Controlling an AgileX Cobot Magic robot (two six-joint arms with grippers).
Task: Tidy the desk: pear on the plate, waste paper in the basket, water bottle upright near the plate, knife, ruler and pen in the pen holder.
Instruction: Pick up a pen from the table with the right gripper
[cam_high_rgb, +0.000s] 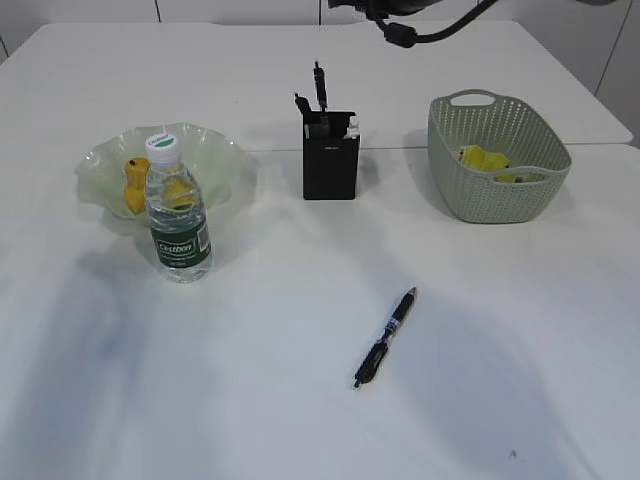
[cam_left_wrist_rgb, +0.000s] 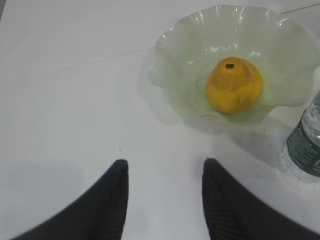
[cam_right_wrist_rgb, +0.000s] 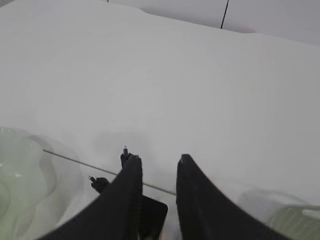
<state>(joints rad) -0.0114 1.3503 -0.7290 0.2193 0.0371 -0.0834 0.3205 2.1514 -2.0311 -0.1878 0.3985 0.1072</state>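
The yellow pear (cam_left_wrist_rgb: 234, 85) lies in the pale green plate (cam_left_wrist_rgb: 170, 50), and my left gripper (cam_left_wrist_rgb: 166, 164) hangs open and empty over the bare desk short of the plate. The water bottle (cam_high_rgb: 178, 215) stands upright in front of the plate (cam_high_rgb: 215, 150). A black pen (cam_high_rgb: 386, 337) lies alone on the desk (cam_high_rgb: 300, 420). The pen holder (cam_high_rgb: 330, 160) has two dark slim items and a pale piece standing in it; I cannot tell which is the knife or the ruler. Waste paper (cam_high_rgb: 483, 158) lies in the basket (cam_high_rgb: 497, 195). My right gripper (cam_right_wrist_rgb: 159, 158) is open, empty, high above the pen holder (cam_right_wrist_rgb: 156, 215).
A dark cable and part of an arm (cam_high_rgb: 400, 25) cross the top edge of the exterior view. A thin seam (cam_right_wrist_rgb: 75, 160) runs across the desk behind the holder. The basket rim (cam_right_wrist_rgb: 295, 217) shows at the lower right of the right wrist view.
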